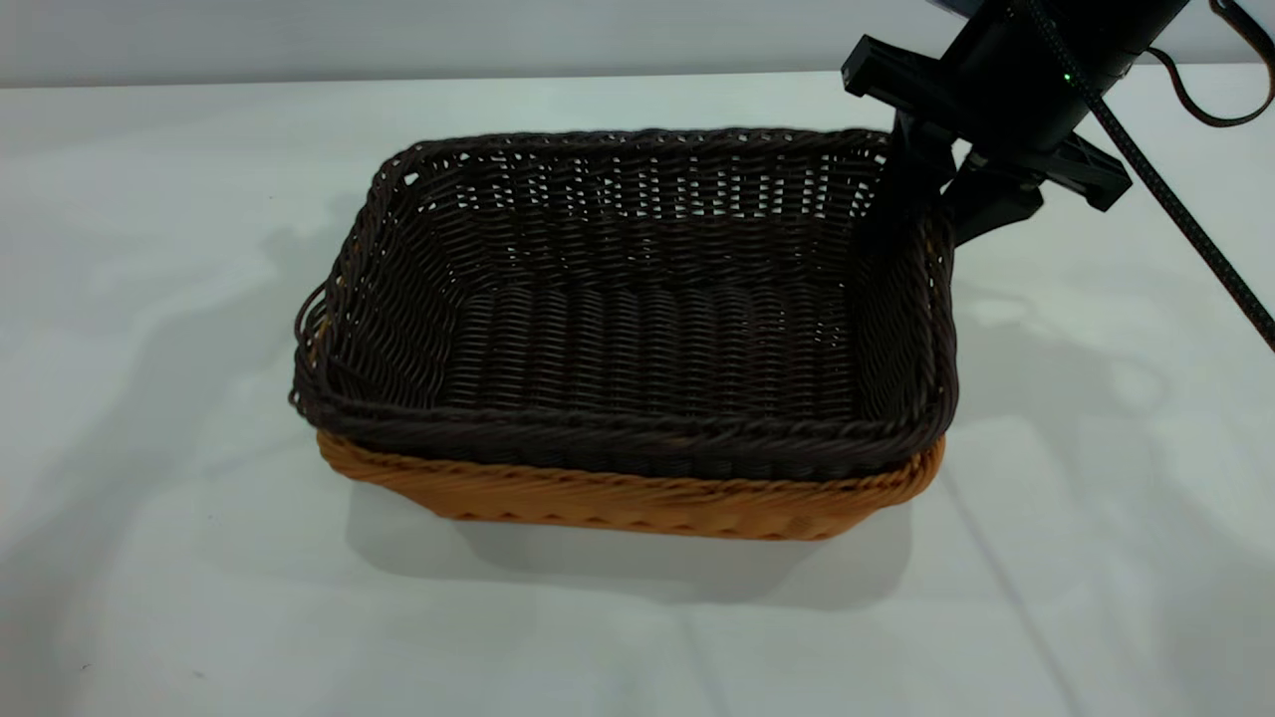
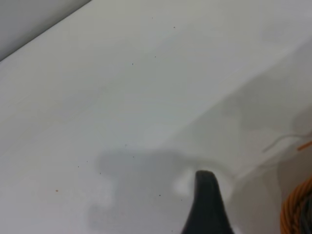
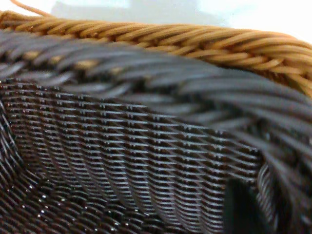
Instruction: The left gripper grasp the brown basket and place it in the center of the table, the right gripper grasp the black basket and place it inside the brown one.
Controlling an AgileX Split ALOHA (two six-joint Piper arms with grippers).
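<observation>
Black basket (image 1: pixel 647 329) sits nested in the brown basket (image 1: pixel 637 498) mid-table (image 1: pixel 149 548); the right gripper (image 1: pixel 931 204) straddles its far-right rim, jaws spread.

The black basket (image 1: pixel 637 319) is seated inside the brown basket (image 1: pixel 637 503); only a strip of the outer basket's wall is exposed along the lower edge of the nested pair. Both are placed on the table (image 1: pixel 149 558), near the middle of the exterior frame. The right gripper (image 1: pixel 931 194) is positioned at the upper right of the frame, at the inner basket's right rim. The left gripper (image 2: pixel 207 204) is located over bare tabletop, beside the outer basket's edge.
</observation>
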